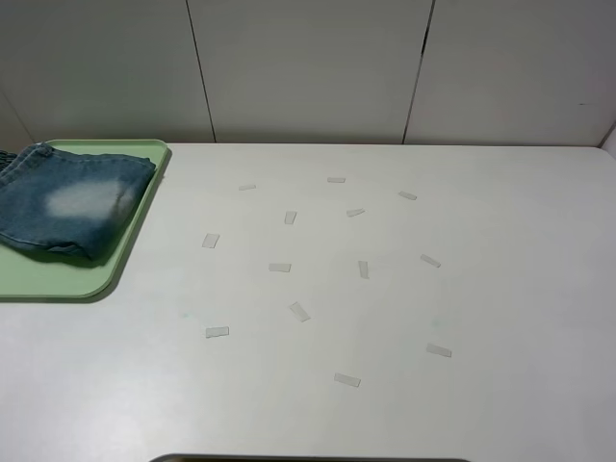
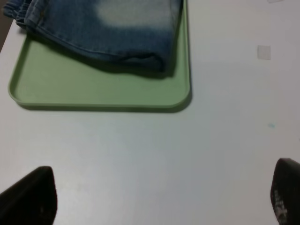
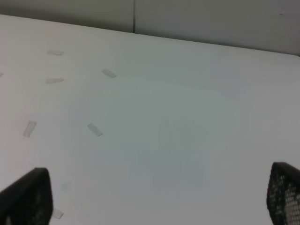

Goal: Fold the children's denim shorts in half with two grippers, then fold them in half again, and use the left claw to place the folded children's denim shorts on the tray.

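Shorts (image 1: 67, 207) of washed blue denim lie folded on the light-green tray (image 1: 58, 279) at about nine o'clock of the high view, at the left edge of the white surface (image 1: 385, 404). The children's denim shorts cover the far part of the tray and leave its near part bare. A pale bleached patch shows on the top layer, and the ruched waistband reaches the left border of the picture, where it goes out of view. One folded corner of the shorts comes close to the right rim of the tray.

From the centre towards three o'clock, the surface carries many small pale tape strips (image 1: 299, 311), scattered well apart from each other. Behind the surface stands a wall of grey panels (image 1: 308, 67).

The high view shows no arm. In the left wrist view, the left tool (image 2: 159, 197) hovers over bare surface near the tray, with its two black fingers (image 2: 28, 197) far apart and nothing between them. In the right wrist view, the right tool (image 3: 154, 197) is over the surface with the tape strips, and its fingers (image 3: 283, 192) also stand wide apart and hold nothing.
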Robot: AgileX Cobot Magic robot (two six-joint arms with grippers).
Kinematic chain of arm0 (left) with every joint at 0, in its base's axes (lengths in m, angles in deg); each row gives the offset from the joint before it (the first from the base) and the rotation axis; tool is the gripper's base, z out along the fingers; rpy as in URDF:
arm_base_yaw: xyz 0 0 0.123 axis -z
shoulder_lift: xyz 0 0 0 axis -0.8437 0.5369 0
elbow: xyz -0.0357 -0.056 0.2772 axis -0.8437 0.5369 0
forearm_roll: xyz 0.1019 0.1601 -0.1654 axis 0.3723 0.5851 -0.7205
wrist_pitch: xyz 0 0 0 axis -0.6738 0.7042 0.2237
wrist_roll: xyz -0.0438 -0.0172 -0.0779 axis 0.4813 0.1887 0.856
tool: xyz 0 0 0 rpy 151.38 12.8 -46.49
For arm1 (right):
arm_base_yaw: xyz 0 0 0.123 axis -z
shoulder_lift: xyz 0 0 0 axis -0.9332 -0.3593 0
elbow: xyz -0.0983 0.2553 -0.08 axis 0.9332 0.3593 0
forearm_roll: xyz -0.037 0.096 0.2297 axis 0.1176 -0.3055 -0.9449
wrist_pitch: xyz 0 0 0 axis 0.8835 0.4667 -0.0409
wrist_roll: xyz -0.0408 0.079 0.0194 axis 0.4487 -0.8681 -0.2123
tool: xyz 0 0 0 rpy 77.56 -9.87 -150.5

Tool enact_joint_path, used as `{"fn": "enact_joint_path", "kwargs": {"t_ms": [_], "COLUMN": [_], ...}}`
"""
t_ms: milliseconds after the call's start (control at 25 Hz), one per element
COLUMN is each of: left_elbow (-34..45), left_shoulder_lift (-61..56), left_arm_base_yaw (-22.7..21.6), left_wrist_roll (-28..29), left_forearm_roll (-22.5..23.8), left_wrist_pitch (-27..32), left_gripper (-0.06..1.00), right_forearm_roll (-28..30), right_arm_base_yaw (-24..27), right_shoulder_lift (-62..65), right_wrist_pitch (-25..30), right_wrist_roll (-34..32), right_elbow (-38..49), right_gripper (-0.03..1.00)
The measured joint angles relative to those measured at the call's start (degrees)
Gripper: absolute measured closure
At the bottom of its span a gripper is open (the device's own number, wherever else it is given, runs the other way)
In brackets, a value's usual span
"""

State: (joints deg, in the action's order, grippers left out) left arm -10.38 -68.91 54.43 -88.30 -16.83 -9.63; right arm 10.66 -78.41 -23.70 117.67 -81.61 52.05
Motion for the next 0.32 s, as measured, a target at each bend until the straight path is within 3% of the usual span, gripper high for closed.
{"fn": "enact_joint_path", "kwargs": {"t_ms": [320], "left_elbow": [0.0], "left_shoulder_lift": [0.0], "left_arm_base_yaw": [0.0], "left_wrist_roll": [0.0], "left_forearm_roll": [0.0], "left_wrist_pitch": [0.0], "left_gripper": [0.04], "right_forearm_roll": [0.0], "right_arm_base_yaw": [0.0], "right_shoulder_lift": [0.0], "right_wrist_pitch": [0.0], "right_wrist_roll": [0.0], "right_elbow": [0.0], "right_gripper": [0.27]}}
